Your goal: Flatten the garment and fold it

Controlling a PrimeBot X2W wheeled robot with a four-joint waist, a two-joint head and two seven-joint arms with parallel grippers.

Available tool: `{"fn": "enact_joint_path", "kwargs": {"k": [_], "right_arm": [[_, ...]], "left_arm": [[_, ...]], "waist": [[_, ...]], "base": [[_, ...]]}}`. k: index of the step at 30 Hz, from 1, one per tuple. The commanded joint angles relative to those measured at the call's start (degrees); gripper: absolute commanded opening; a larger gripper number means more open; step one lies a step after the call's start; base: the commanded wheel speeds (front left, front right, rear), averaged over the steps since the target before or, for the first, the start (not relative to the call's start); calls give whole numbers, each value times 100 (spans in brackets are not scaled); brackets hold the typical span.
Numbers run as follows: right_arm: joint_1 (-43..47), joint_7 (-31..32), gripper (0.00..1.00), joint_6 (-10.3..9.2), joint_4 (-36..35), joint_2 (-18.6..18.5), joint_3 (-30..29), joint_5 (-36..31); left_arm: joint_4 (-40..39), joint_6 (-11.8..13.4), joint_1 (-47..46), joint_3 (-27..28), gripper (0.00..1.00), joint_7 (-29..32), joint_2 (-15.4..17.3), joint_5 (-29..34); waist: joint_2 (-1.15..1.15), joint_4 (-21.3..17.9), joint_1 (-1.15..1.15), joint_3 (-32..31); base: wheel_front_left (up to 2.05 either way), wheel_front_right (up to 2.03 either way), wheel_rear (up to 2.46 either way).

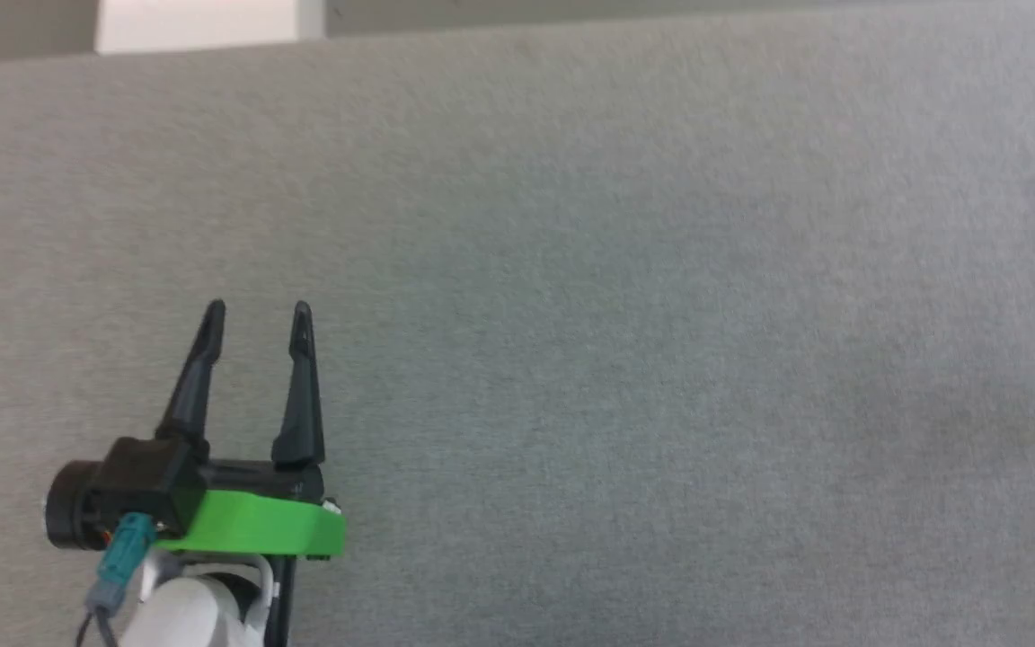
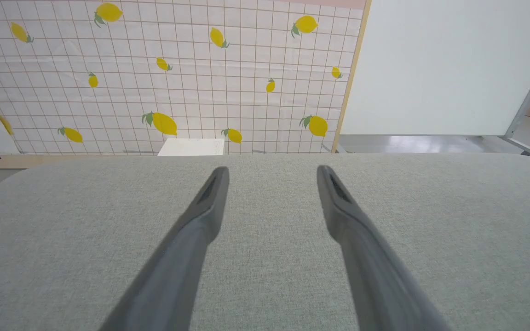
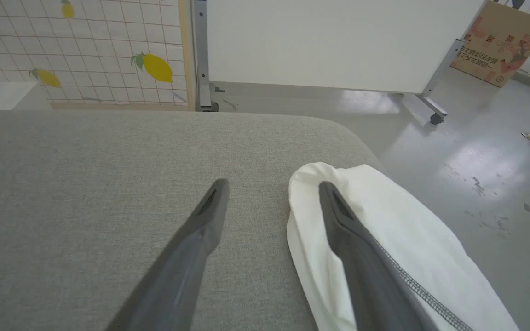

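White garment, thin and smooth, bunched in a soft lump. Dark grey stitching along one hem. Lying at the right end of the bench, next to its round corner, seeming to spill past the edge. In the head view, just a white sliver at the far right side.

Big grey bench, covered in rough cloth. Past it, shiny grey floor. Behind, a checked wall cloth with yellow lemons, and a plain white board on metal legs with a wheel. Further off, a brown cardboard box. Just behind the bench, a low white box.

Spread wide and gripping nothing, the right claw: one finger over the garment, the other over bare bench. Hard to tell whether touching the cloth. Spread wide too and empty, the left claw, over bare bench, well apart from the garment.

One bench. One white board. One garment. One cardboard box. One white box. Two claws, two dark fingers on each.
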Motion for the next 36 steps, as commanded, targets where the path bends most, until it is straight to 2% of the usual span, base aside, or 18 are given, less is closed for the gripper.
{"fn": "enact_joint_path", "kwargs": {"k": [1,6,10,20,28,36], "right_arm": [[222,11,100,-10,-281,213,-47,-57],[955,-96,100,-10,-1306,1150,-161,-304],[1474,-360,100,-10,-1696,1489,-118,-403],[2287,-815,100,-10,-1599,1551,613,-519],[2469,-1087,100,-10,-1437,1552,635,-602],[2408,-1232,100,-10,-1282,1552,594,-584]], "left_arm": [[78,41,60,-8,100,-47,-52,53],[296,32,179,-68,100,-88,-204,87],[474,-13,320,-124,100,-102,-267,101],[845,-154,662,-230,100,-117,-365,257],[898,-404,884,-200,100,-118,-515,474],[854,-595,926,7,100,-119,-690,702]], "waist": [[0,310,1,-420],[0,511,1,-779],[0,685,1,-1049],[0,921,1,-1582],[0,895,1,-1790],[0,774,1,-1665]], "base": [[0,0,0],[0,0,0],[0,0,0],[0,0,0],[0,0,0],[0,0,0]]}}
